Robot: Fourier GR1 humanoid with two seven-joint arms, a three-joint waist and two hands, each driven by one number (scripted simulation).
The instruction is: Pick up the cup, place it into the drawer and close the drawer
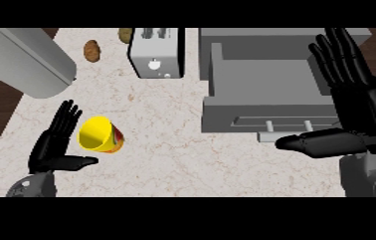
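A yellow cup (101,134) with an orange-red side stands upright on the marble counter (169,154), its mouth facing up. My left hand (53,145) stands just left of it, fingers straight and thumb out toward the cup, not touching it. The grey drawer (268,87) is pulled open at the right, its inside bare, with a handle (288,125) on its front. Over the drawer's right side hangs my right hand (345,104), fingers straight and thumb pointing left above the handle.
A silver toaster (155,52) stands at the back centre. Two brown potatoes (92,51) lie left of it. A large grey cylinder (33,60) fills the upper left corner. The counter's dark edge runs down the left side.
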